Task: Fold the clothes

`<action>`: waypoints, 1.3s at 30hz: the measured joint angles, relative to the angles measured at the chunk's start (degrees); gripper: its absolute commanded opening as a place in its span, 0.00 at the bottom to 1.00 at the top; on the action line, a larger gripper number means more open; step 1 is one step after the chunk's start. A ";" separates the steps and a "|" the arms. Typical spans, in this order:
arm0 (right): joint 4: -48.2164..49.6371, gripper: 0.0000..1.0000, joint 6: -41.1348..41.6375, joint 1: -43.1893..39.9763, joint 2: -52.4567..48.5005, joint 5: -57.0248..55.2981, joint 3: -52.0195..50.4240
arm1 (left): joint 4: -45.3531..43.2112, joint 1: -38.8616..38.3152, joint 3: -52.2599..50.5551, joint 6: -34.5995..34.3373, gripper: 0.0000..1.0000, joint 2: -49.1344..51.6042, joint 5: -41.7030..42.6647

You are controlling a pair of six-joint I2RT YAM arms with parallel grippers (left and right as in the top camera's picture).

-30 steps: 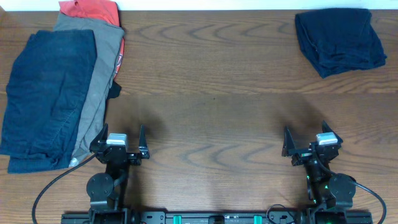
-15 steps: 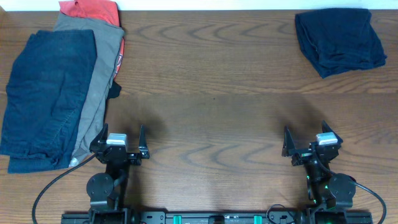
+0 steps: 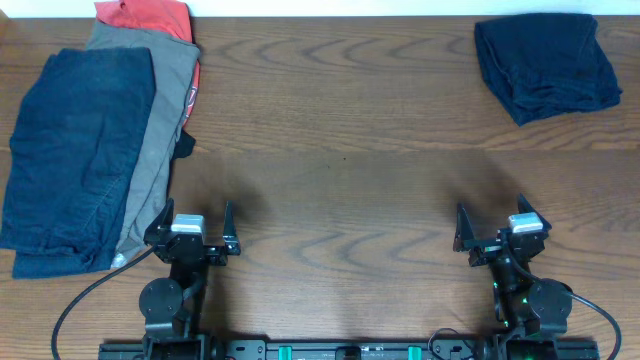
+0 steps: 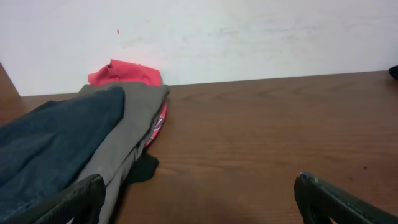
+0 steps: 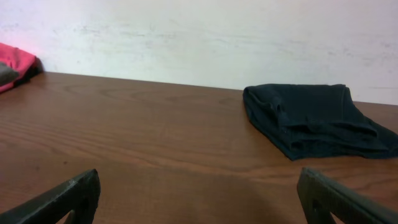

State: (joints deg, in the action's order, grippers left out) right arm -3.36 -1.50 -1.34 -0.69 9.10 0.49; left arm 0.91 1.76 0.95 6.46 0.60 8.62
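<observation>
A stack of soft clothes lies at the far left of the wooden table [image 3: 340, 150], whose brown top shows wavy grain. On top is a pair of dark blue denim shorts [image 3: 75, 160], roughly oblong, the cloth matte and faintly creased, with stitched seams running lengthwise. Under it, jutting out to the right, lies a pair of smooth grey-khaki shorts [image 3: 150, 130], and beneath that a red-orange garment [image 3: 145, 17] shows at the far end and as a thin strip along the right edge. A small black flap [image 4: 143, 168] pokes out from under the grey cloth onto the wood. At the far right, well apart from the stack, a navy garment [image 3: 545, 65] sits in a loose, rumpled, squarish fold. A pale, scuffed wall [image 4: 249, 37] stands behind the table. The left gripper [image 4: 199, 183] rests at the near edge, just beside the stack's near corner, its dark fingers spread wide, holding and touching nothing. The right gripper [image 5: 199, 176] stands likewise at the near edge, fingers wide apart, gripping nothing, the navy garment far ahead of it.
</observation>
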 measured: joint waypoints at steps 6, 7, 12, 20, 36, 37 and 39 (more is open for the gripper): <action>0.00 0.99 0.00 0.00 0.00 0.02 0.00 | 0.00 0.00 0.00 -0.02 0.98 0.00 0.00; 0.00 0.99 0.00 0.00 0.00 0.02 0.00 | 0.00 0.00 0.00 -0.02 0.98 0.00 0.00; 1.55 0.99 -0.02 0.00 0.00 -0.22 -0.04 | -0.04 0.00 0.00 -0.02 0.98 0.00 0.00; 11.19 0.98 -0.02 0.00 0.02 2.10 -0.09 | -0.92 0.00 0.04 -0.96 0.98 0.00 0.46; 11.21 0.99 0.00 0.00 -20.28 4.59 17.40 | 10.73 0.00 27.43 -2.14 0.98 25.03 0.42; 11.08 0.99 -0.02 0.00 -23.34 4.98 19.76 | 12.41 0.00 30.40 -2.14 0.98 28.33 0.42; 10.64 0.99 0.00 0.00 -28.50 5.92 23.71 | 15.47 0.00 34.49 -2.16 0.98 32.65 0.44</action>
State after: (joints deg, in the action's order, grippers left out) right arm 7.29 -1.50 -1.34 -29.19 15.03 24.21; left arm 16.38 1.76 35.44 4.29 33.26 9.06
